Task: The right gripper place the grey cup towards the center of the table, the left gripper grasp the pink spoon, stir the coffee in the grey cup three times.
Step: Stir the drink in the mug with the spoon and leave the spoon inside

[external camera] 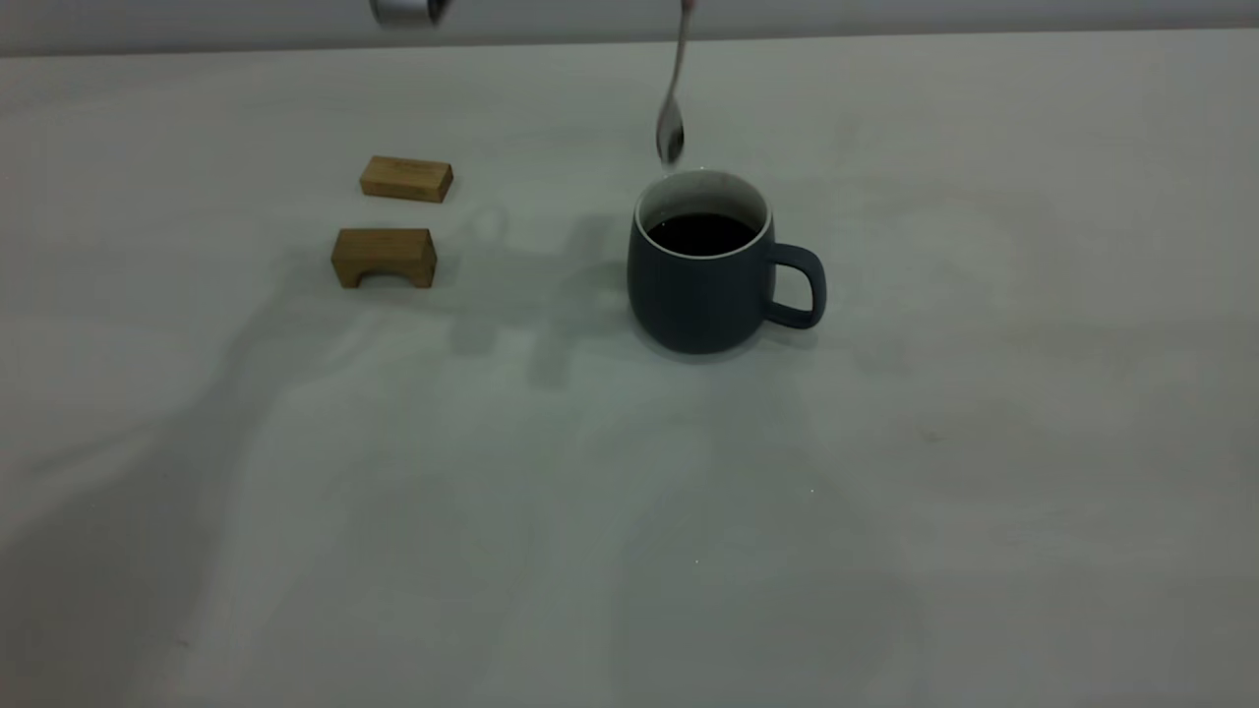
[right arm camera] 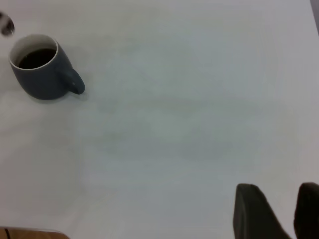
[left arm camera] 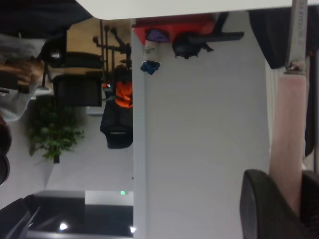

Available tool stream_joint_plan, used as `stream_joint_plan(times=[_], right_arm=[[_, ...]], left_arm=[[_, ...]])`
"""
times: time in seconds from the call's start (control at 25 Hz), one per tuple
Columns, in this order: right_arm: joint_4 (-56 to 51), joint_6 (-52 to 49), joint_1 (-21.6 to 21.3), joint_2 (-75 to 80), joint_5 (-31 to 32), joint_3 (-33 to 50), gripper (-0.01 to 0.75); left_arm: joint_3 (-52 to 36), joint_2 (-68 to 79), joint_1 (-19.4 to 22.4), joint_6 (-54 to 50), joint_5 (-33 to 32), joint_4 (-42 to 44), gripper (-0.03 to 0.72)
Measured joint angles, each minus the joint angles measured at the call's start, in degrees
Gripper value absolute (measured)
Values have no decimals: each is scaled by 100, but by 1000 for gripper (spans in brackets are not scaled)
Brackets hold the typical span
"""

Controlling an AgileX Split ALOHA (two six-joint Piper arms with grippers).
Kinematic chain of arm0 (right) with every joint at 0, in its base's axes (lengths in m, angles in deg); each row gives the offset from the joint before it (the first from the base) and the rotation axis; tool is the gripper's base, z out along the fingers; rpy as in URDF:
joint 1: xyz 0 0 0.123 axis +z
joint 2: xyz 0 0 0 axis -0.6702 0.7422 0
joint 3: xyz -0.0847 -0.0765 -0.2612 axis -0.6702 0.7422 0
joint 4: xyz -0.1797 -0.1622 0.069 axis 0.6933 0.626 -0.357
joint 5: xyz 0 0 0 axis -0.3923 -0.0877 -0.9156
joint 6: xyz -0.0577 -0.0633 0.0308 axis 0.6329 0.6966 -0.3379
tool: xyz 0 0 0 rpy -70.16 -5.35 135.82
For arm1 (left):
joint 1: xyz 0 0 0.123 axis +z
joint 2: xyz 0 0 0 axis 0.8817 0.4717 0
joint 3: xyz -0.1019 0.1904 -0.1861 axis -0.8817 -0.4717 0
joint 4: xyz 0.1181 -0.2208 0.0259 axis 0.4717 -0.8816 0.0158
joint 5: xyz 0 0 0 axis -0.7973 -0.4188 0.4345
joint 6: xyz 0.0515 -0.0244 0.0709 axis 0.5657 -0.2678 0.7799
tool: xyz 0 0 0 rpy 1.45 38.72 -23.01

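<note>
Standing a little right of centre in the exterior frame, the grey cup (external camera: 703, 270) rests upright on the worktop (external camera: 885, 511), its loop handle pointing toward the frame's right and the coffee (external camera: 702, 233) lying dark and round below the thin white rim. The pink spoon (external camera: 673, 93) hangs nearly vertical above the cup's far rim, bowl downward and just clear of it, its upper part running out of the frame's top edge. In the left wrist view the left pincer (left arm camera: 294, 209) is clamped on the spoon's pale pink handle, with a dark finger (left arm camera: 264, 209) pressed against it and the grey metal neck leading away from it. Only a silver-grey bit of that arm shows at the exterior frame's top edge, left of centre. Two brown wooden blocks (external camera: 393, 216) sit at the frame's upper left, well apart from the cup, one behind the other. Bare worktop stretches wide in front of the cup and to its right. The right pincer (right arm camera: 279, 211) hovers well apart from the cup, its dark fingers drawn close together, holding nothing.
</note>
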Motion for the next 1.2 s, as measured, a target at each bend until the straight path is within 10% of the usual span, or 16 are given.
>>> stream_joint_plan(times=[0.88,1.2], right_arm=[[0,0,0,0,0,0,238],[0,0,0,0,0,0,238]], left_arm=[[9,1200,-66,1917,731,-1264,169],[9,1385,-172,1035,340,-1605,169]])
